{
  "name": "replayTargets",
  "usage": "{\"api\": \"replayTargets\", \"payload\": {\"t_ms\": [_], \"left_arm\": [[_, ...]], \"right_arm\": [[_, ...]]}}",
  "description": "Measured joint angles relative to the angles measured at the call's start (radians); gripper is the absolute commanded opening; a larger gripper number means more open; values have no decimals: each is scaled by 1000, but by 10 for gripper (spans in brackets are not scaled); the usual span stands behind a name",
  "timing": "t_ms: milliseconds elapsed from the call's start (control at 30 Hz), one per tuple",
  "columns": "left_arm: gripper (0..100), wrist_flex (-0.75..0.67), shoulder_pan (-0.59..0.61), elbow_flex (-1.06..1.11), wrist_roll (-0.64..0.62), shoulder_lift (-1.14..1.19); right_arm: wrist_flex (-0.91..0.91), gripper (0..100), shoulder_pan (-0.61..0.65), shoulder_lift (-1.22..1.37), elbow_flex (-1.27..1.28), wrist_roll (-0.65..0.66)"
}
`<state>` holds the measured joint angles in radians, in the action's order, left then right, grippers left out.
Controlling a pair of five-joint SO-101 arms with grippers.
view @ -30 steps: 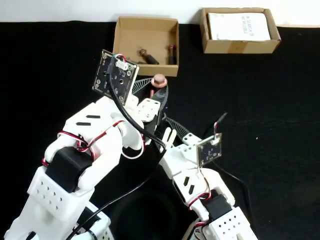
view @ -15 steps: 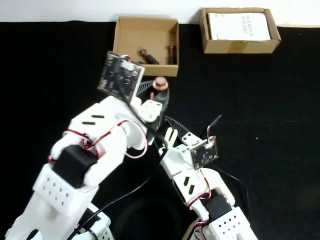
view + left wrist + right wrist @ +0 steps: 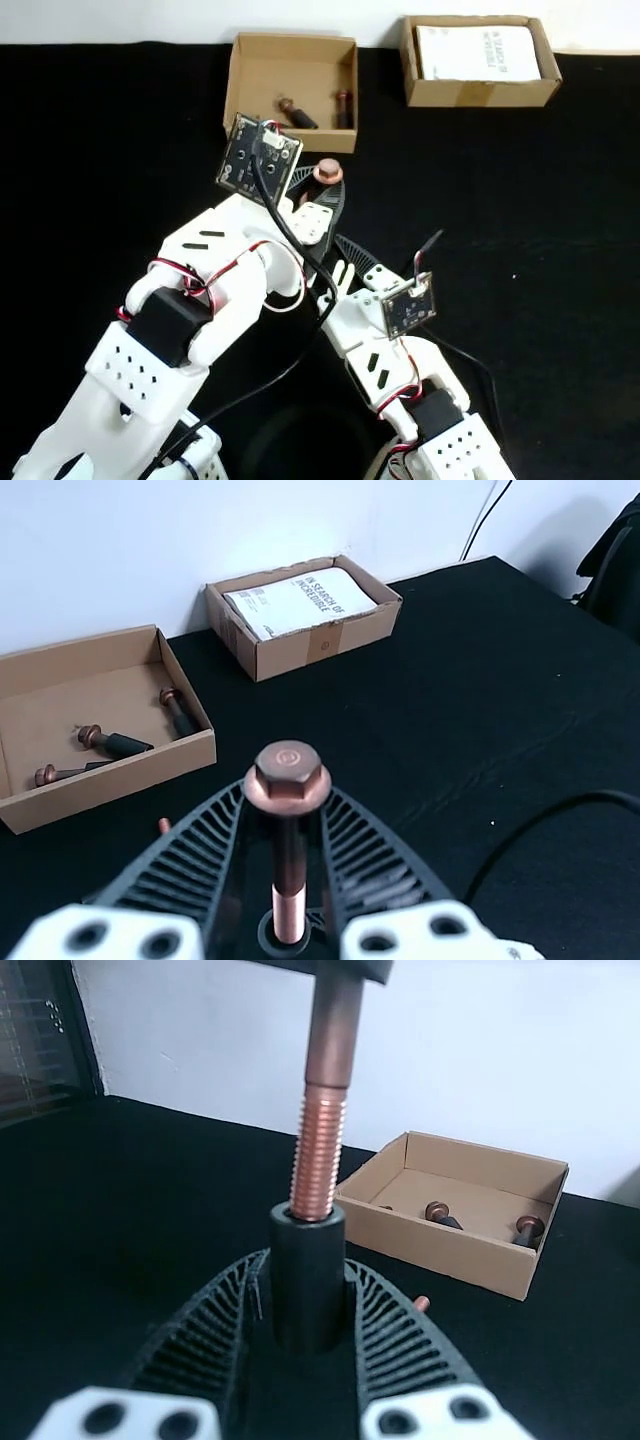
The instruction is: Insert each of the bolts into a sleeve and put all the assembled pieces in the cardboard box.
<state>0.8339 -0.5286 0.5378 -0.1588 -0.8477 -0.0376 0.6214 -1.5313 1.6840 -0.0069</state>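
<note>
Left gripper [image 3: 286, 798] — bolt [image 3: 288, 875] upright between jaws

Non-task items. A desk [image 3: 560, 250] covered in black is shown, backed by a white wall [image 3: 120, 540]. At 1 o'clock in the high view, a second carton [image 3: 480, 93] is placed near the desk's far edge; a white printed booklet [image 3: 478, 52] is laid flat inside it.

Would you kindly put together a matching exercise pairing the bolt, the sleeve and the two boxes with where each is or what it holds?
1. bolt
2. sleeve
3. cardboard box
4. second box

A. contains a white booklet
B. held by the right gripper
C. contains assembled pieces
D. held by the left gripper

Pairs: 1-D, 2-B, 3-C, 4-A.
</note>
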Motion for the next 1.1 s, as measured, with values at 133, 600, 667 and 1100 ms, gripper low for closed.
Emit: {"api": "replayTargets", "payload": {"t_ms": [133,600,667,1100], "left_arm": [[9,-8,28,6,-2,3],[9,-26,55,51,0,2],[9,-26,40,51,2,2],[9,-25,-17,58,0,3]], "right_arm": [[0,6,0,0,0,0],[-2,6,0,2,0,0],[-2,6,0,2,0,0],[3,6,-5,0,0,0]]}}
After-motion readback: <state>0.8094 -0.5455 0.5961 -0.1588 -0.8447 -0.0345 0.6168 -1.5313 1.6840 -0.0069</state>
